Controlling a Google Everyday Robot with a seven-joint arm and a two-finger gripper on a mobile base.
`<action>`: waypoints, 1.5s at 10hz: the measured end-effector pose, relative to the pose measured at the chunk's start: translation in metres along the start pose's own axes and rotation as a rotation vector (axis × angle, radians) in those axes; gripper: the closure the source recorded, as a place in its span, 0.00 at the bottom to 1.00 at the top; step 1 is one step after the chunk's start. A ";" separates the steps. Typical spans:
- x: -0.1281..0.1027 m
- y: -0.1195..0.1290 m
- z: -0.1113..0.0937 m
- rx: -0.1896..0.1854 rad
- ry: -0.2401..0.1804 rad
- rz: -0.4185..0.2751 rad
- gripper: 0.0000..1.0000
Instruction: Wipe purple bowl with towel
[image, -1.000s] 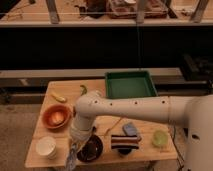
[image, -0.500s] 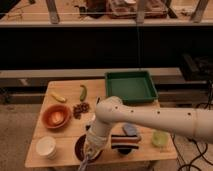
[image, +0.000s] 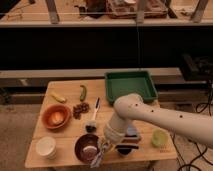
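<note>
The purple bowl (image: 85, 146) stands near the table's front edge, dark and glossy with a pale centre. My gripper (image: 101, 150) hangs at the bowl's right rim, below the thick white arm (image: 150, 117) that reaches in from the right. It is shut on the towel (image: 98, 158), a pale grey-blue rag that droops over the bowl's front right edge. The arm's wrist hides part of the table just right of the bowl.
An orange bowl (image: 56, 116) and a white cup (image: 46, 146) stand to the left. A striped cloth (image: 128, 148), a pale-green cup (image: 159, 138) and a green tray (image: 130, 85) are on the right. A brush (image: 93, 114), dark fruit (image: 80, 108) and a green pepper (image: 83, 92) lie mid-table, and a banana (image: 58, 98) lies at the back left.
My gripper has carried the towel rightward, from left of the purple bowl across it to its right rim. The arm has swung right with it.
</note>
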 end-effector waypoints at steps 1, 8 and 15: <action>0.001 -0.006 -0.001 0.001 0.000 -0.012 1.00; -0.045 -0.106 0.041 -0.019 -0.021 -0.170 1.00; -0.046 -0.044 0.048 -0.016 -0.116 -0.096 1.00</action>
